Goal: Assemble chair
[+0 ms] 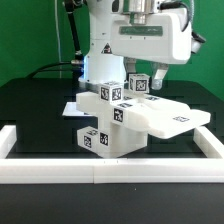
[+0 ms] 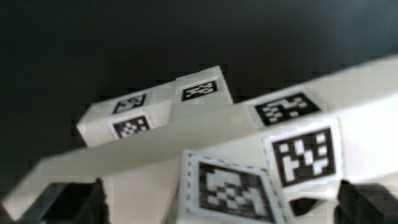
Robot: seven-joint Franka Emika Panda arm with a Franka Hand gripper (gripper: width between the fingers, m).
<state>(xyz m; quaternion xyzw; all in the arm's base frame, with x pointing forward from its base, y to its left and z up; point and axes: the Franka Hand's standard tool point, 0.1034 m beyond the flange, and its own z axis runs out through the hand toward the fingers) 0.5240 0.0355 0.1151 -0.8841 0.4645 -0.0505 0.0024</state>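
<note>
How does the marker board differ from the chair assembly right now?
The marker board lies thin and flat on the black table; the chair assembly stands tall and blocky in front of it. The gripper is down at the assembly's top, while the board is untouched. In the wrist view the board is out of sight, the assembly close under the camera. Both are white and carry tags.

One arm (image 1: 120, 30), one tool (image 1: 135, 72). One stack of white chair parts (image 1: 118, 118) with tags, piece count unclear. One seat panel (image 1: 170, 118). One marker board (image 1: 75, 107). One white rail frame (image 1: 100, 172).
</note>
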